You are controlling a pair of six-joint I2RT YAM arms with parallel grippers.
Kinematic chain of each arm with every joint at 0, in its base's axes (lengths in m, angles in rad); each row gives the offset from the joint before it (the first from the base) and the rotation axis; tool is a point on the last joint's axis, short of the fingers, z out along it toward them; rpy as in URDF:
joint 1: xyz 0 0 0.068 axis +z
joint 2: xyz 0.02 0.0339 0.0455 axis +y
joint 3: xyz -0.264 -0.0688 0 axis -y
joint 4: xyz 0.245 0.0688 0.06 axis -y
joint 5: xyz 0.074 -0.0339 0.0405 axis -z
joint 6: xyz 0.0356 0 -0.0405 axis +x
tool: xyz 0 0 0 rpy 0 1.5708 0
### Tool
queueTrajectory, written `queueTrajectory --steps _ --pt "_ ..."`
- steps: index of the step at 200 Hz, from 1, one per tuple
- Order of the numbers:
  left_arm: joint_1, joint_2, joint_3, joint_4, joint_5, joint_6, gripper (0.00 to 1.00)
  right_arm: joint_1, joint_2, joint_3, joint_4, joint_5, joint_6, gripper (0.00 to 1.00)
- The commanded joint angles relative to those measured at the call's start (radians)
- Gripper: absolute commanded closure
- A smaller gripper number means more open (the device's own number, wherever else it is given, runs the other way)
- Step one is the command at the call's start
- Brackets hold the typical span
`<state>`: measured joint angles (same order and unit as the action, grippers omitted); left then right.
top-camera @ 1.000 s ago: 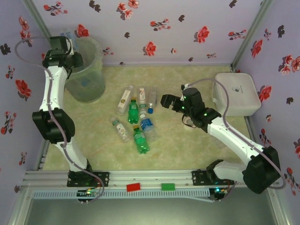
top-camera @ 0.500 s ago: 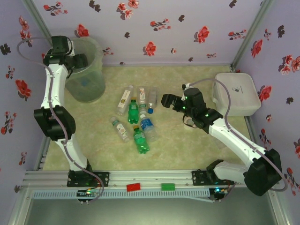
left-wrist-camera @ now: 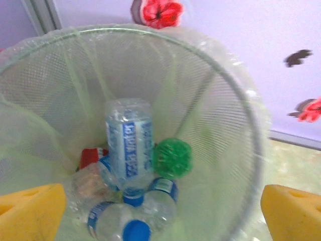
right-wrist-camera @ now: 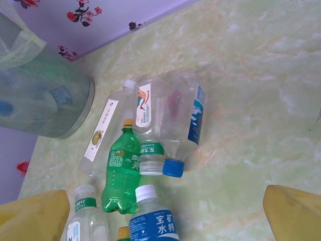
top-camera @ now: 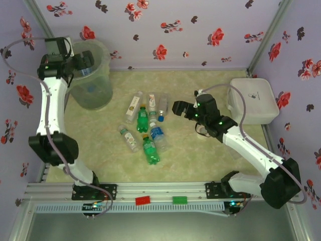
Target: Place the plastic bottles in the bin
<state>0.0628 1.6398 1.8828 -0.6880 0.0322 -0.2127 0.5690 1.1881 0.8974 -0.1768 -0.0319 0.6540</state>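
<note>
My left gripper (top-camera: 86, 59) hangs open over the mouth of the bin (top-camera: 93, 75), a round mesh bin with a pale green liner. Seen from the left wrist, the gripper (left-wrist-camera: 161, 215) holds nothing. Below it in the bin (left-wrist-camera: 225, 100) lie several plastic bottles, among them a clear blue-labelled one (left-wrist-camera: 129, 145) standing cap down and a green one (left-wrist-camera: 172, 158). My right gripper (top-camera: 177, 108) is open just right of the bottles lying on the table (top-camera: 148, 125). The right wrist view has that gripper (right-wrist-camera: 163, 216) above a green bottle (right-wrist-camera: 120, 173), a blue-capped clear bottle (right-wrist-camera: 183, 123) and a blue-labelled one (right-wrist-camera: 153, 223).
A white lidded box (top-camera: 253, 100) sits at the right wall. Flowered walls close in the table on three sides. A red block (top-camera: 143, 200) and a green block (top-camera: 179, 200) rest on the front rail. Bare table lies in front of the bottle cluster.
My left gripper has opened above the bin and let go of a bottle, which now lies in the bin. The left wrist has shifted up and left. The right arm has stayed still.
</note>
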Motion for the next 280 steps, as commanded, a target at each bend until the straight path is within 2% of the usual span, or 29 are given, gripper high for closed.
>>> queueTrajectory --steps 1,32,59,84,99,134,166,185,237,280 --pt "-0.037 -0.165 -0.174 0.179 0.067 -0.111 0.00 -0.003 0.036 0.003 0.032 -0.023 0.012 0.00" --pt "-0.119 -0.421 -0.534 0.456 0.102 -0.275 0.00 -0.003 0.101 0.032 0.039 -0.047 0.019 0.00" --pt "-0.239 -0.610 -0.809 0.650 0.112 -0.408 0.00 -0.003 0.164 0.050 0.069 -0.069 0.037 0.00" --pt "-0.366 -0.716 -1.047 0.826 0.098 -0.526 0.00 -0.003 0.234 0.073 0.103 -0.090 0.044 0.00" --pt "-0.444 -0.743 -1.131 0.856 0.083 -0.557 0.00 -0.003 0.288 0.116 0.082 -0.103 0.020 0.00" --pt "-0.609 -0.730 -1.209 0.785 0.053 -0.548 0.00 -0.004 0.429 0.252 -0.017 -0.122 -0.061 0.00" --pt "-0.697 -0.707 -1.276 0.746 -0.001 -0.568 0.00 -0.004 0.561 0.387 -0.103 -0.095 -0.112 0.00" --pt "-0.714 -0.703 -1.324 0.740 -0.031 -0.603 0.00 -0.004 0.644 0.471 -0.154 -0.068 -0.119 0.01" --pt "-0.718 -0.756 -1.380 0.690 -0.116 -0.648 0.00 -0.004 0.888 0.701 -0.255 -0.071 -0.125 0.12" --pt "-0.719 -0.811 -1.378 0.647 -0.162 -0.631 0.00 -0.007 0.970 0.773 -0.263 -0.027 -0.119 0.16"
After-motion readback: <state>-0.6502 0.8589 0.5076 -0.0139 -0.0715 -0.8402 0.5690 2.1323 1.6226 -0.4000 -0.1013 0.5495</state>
